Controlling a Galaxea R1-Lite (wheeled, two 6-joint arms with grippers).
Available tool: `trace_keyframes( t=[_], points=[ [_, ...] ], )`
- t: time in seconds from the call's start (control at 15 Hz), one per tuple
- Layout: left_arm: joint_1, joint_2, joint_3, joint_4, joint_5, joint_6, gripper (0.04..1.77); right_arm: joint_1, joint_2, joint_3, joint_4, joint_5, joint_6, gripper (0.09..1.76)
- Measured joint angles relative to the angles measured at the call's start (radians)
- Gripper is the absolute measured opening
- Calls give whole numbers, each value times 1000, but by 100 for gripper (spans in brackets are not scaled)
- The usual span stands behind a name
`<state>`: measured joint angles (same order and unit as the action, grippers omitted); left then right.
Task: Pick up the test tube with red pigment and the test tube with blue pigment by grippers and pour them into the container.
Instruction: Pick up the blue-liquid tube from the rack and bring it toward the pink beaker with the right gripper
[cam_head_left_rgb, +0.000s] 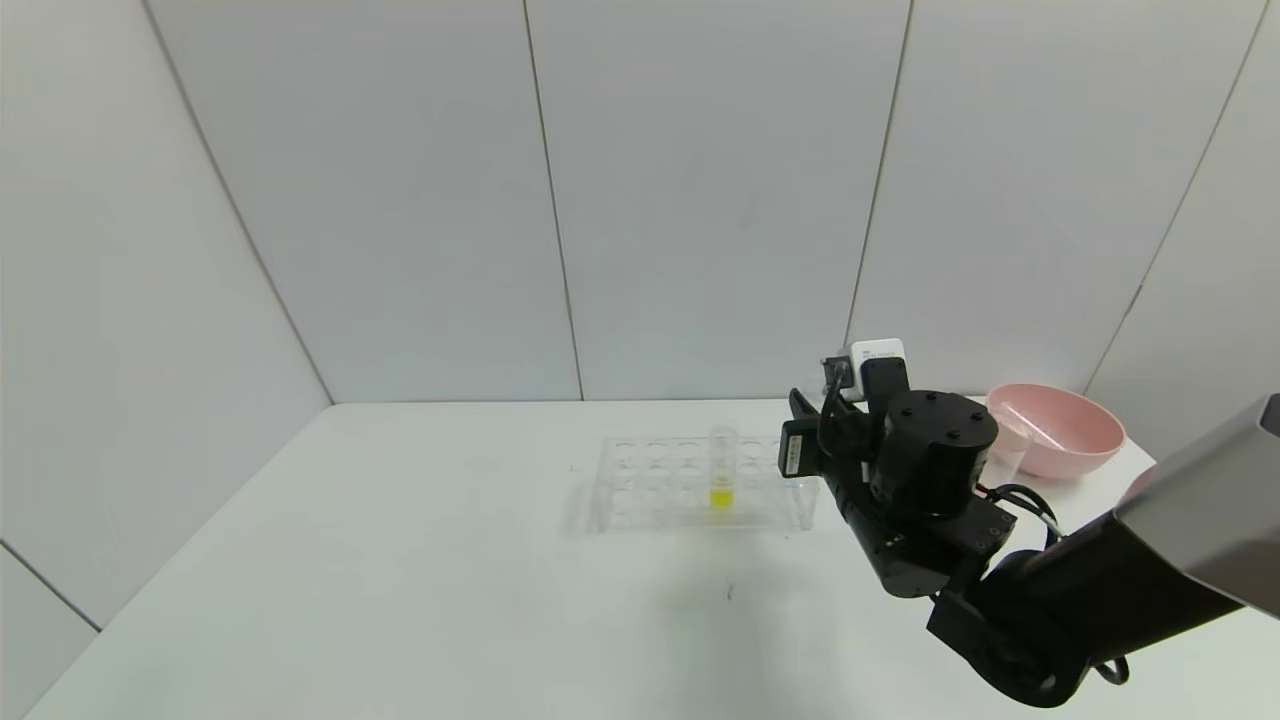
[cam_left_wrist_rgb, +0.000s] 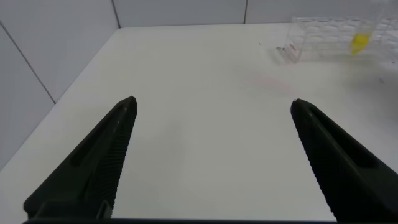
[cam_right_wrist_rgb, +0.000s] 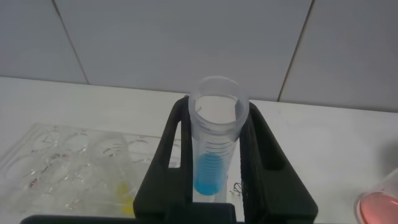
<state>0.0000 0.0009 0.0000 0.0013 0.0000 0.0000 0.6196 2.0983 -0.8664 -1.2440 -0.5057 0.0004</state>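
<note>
Now — right gripper: clamped on the test tube with blue pigment, upright.
Next: carry level to the container — tip slowly.
Left gripper: fingers spread, idle.

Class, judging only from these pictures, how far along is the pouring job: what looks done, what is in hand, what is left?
Done: the container already holds reddish liquid, so red looks poured. In hand: the right gripper has its jaws shut on the test tube with blue pigment, upright and still holding blue. Left: pouring it. The left gripper idles open over the table.
</note>
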Motion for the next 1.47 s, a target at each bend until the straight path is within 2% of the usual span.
trace_keyframes(
  t=[0.4, 0.53, 0.73, 0.93, 1.27, 1.47],
  points=[
    [0, 0, 0, 0, 0, 0, 176, 3, -32, 20, -2, 9, 0, 49],
    [0, 0, 0, 0, 0, 0, 176, -6, -61, 55, 0, 68, 0, 49],
    [0, 0, 0, 0, 0, 0, 176, -62, -146, 177, 11, 286, 0, 49],
    [0, 0, 0, 0, 0, 0, 176, -193, -269, 294, 86, 555, 0, 49],
    [0, 0, 0, 0, 0, 0, 176, -510, -503, 376, 368, 996, -11, 49],
    [0, 0, 0, 0, 0, 0, 176, -727, -583, 354, 511, 1204, -118, 49]
  ],
)
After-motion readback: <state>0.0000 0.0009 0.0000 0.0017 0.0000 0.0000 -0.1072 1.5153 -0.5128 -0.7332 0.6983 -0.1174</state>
